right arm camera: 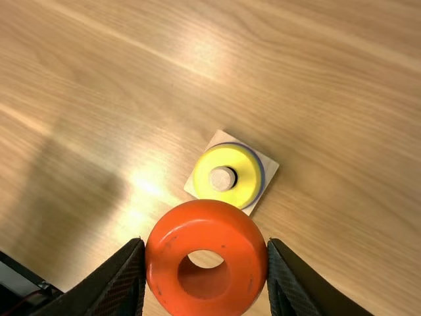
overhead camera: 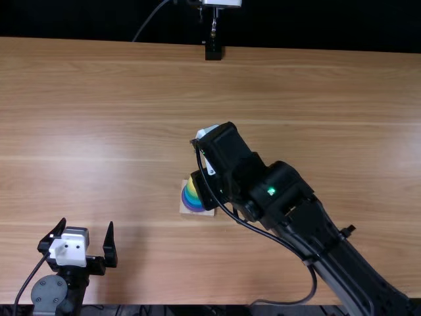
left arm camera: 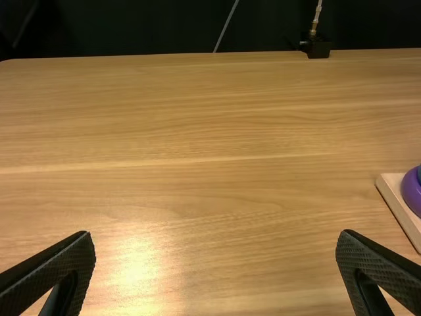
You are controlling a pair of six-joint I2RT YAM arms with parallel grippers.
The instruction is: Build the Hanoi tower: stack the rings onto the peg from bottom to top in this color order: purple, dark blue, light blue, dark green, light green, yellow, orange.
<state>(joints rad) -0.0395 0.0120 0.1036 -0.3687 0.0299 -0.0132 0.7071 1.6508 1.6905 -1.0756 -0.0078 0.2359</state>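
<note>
You have the table (overhead camera: 99,118) running wide on both sides of the base (overhead camera: 209,213), with bare wood stretching well past it to the far edge. The near edge is much closer to the base than the far one. Along the far edge, around the middle, a black mount (overhead camera: 214,52) sits at the rim.

Your right arm (overhead camera: 283,191) slants in from the near right corner and takes up the room on that side. It hangs over part of the base in the top view, and its cable (overhead camera: 248,226) bows along its left flank, near the base's corner.

Your right gripper (overhead camera: 205,184) is pinching the orange ring (right arm camera: 204,224) by opposite sides, the hole facing the wrist camera. In the right wrist view the ring overlaps one corner of the base; you can't tell its height from there. The peg (right arm camera: 222,178) pokes up through the yellow ring (right arm camera: 248,174), with the purple ring (overhead camera: 193,209) lowest and blue and green bands between them.

Your left gripper (overhead camera: 87,224) is at the near left, well apart from the base, its fingers (left arm camera: 49,276) spread wide. Between it and the base, you have bare wood.
</note>
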